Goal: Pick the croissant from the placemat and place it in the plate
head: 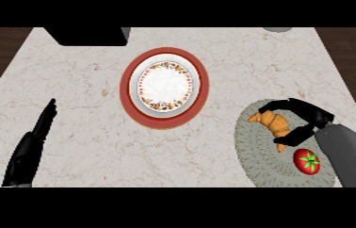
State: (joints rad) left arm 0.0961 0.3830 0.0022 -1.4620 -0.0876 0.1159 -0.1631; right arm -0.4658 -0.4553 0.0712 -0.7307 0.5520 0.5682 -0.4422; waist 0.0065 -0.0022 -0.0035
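A golden croissant [274,124] lies on the grey round placemat [259,158] at the lower right. My right hand [313,116] arches over it, fingers curving past its far end and the thumb near its near end, both close around the croissant. The plate [165,85], white with a floral ring and a red rim, sits in the middle of the counter, to the upper left of the placemat. My left hand [42,123] rests at the lower left with straight fingers, holding nothing.
A red tomato [308,160] lies on the placemat just below the croissant, beside my right forearm. A black box [87,35] stands at the counter's far edge, and a grey object [277,29] peeks in at the top right.
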